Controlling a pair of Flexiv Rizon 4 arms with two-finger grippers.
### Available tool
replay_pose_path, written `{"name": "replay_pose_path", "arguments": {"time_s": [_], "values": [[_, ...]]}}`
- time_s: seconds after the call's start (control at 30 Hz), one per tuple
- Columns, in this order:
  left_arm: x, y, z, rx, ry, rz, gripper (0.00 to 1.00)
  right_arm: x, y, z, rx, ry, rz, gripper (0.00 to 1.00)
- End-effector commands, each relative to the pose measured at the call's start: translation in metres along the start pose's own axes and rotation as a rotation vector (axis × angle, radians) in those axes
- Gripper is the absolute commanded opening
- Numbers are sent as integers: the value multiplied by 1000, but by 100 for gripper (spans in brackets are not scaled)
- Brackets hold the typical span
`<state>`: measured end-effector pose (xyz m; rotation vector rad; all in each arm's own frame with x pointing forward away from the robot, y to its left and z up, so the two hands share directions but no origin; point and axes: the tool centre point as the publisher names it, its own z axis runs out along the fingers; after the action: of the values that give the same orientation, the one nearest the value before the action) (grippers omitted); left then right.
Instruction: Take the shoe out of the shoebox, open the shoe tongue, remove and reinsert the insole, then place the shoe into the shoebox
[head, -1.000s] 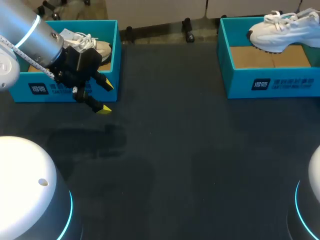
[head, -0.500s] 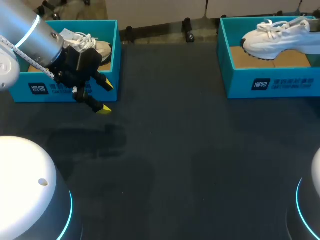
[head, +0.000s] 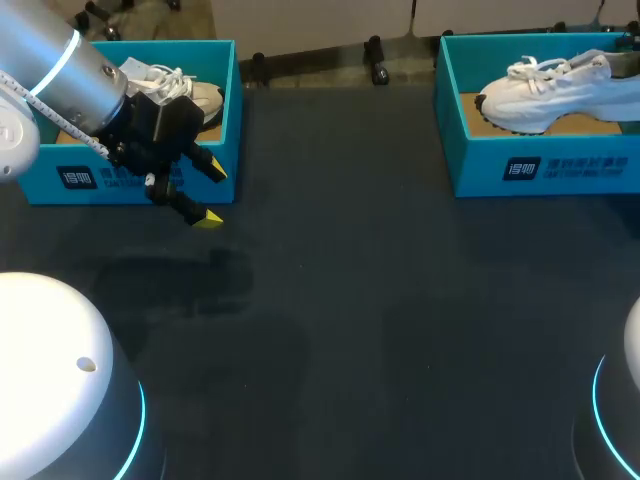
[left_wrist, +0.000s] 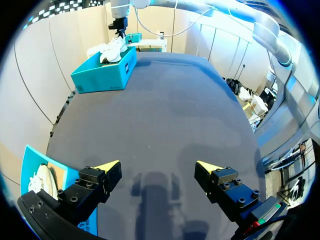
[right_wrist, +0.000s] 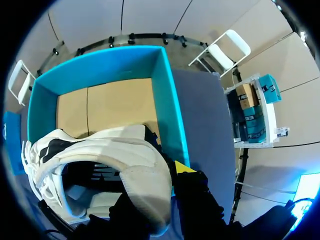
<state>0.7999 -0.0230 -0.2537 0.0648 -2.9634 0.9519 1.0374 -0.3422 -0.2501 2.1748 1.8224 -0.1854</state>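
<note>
R gripper (right_wrist: 172, 171): clamped on the heel collar of the white shoe (head: 545, 88). One yellow tip shows outside the collar; the other finger is hidden inside the shoe.

White shoe: hangs over the R shoebox (head: 470, 165), sole down, laces up, toe toward the table's middle, heel toward the R arm. From the head view I cannot tell if the sole clears the box rim. In the R wrist view the shoe covers approx. half of the box's cardboard floor (right_wrist: 105, 102). One teal side wall runs just beside the gripper.

L gripper (head: 212, 195): fingers spread wide, nothing between them. It hovers over the dark table (head: 380, 320), just in front of the L shoebox (head: 232, 110).

Second shoe (head: 175, 85): white, lies inside the L shoebox. The L arm's wrist blocks part of this shoe and part of the box's front wall in the head view.

L wrist view: L shoebox sits beside one finger. R shoebox stands far ahead across the table, with the R arm above it.

The two boxes stand well apart, at opposite far corners.
</note>
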Motion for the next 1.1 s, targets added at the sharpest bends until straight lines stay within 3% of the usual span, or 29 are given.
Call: {"name": "replay_pose_path", "arguments": {"time_s": [0.03, 1.1], "values": [[1, 0, 0, -3, -1, 0, 100, 2, 4, 5, 7, -6, -2, 0], [1, 0, 0, -3, -1, 0, 100, 11, -7, 39, 27, 0, 13, 0]]}}
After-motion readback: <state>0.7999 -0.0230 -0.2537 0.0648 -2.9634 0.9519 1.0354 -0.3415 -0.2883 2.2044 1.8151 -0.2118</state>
